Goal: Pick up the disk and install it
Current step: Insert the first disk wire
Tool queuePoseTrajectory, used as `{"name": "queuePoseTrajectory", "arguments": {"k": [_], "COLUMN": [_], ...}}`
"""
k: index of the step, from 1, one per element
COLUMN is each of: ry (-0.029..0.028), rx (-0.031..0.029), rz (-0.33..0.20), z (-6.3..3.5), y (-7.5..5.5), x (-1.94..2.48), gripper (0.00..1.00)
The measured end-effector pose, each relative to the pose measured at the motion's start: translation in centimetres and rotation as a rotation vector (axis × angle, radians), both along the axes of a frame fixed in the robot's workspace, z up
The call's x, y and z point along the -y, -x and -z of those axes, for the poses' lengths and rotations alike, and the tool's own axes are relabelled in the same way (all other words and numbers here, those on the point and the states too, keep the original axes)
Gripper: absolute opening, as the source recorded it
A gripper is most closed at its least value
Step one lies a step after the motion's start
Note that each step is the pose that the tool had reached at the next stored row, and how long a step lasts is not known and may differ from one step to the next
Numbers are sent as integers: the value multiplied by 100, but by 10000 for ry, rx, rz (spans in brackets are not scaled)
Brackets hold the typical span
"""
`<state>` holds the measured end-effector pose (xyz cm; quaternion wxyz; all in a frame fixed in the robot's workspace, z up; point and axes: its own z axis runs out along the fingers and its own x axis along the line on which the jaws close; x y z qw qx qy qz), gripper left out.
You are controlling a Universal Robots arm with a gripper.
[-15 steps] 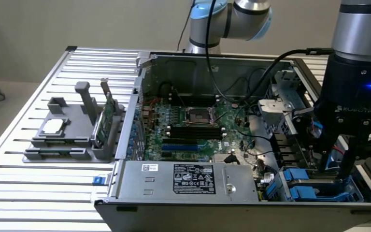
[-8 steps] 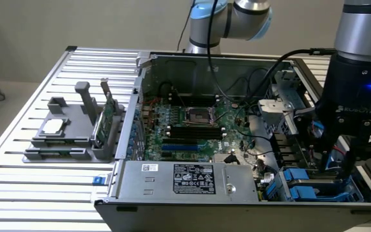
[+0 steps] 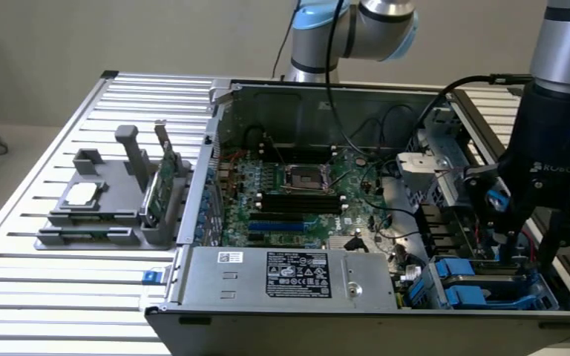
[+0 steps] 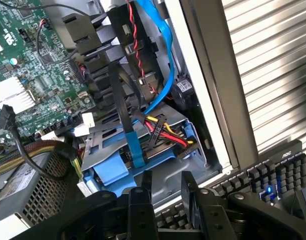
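Disk [image 4: 106, 150]: silver-grey metal, blue carrier rails

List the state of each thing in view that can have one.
gripper, open, empty, over the drive bay
disk, standing on edge in the bay, not gripped
computer case, side panel off
green card, standing upright in the grey fixture
chip, lying flat on the fixture
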<state>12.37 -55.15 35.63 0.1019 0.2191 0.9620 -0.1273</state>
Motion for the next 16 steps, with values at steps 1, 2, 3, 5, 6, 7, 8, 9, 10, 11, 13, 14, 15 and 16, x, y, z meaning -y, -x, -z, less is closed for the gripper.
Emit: {"name": "queuePoseTrajectory", "arguments": {"k": [1, 2, 3, 5, 6, 7, 8, 9, 10, 11, 13, 14, 15, 16], "ry": [-9, -20, -33, -66, -88, -113, -143, -177, -219, -264, -361, -406, -450, -495], "rx": [0, 0, 0, 0, 0, 0, 0, 0, 0, 0, 0, 1, 1, 1], "rz": [13, 27, 44, 86, 112, 144, 181, 227, 291, 365, 539, 623, 705, 792], "z": [0, 0, 0, 1, 1, 2, 5, 8, 13, 19, 33, 39, 46, 53], "y": [-14, -28, -41, -64, -74, -83, -90, -94, -96, -97, -98, -99, -100, -100], "x": [0, 0, 0, 0, 0, 0, 0, 0, 0, 0, 0, 0, 0, 0], "gripper": [37, 37, 37, 37, 37, 37, 37, 37, 37, 37, 37, 37, 37, 37]}}
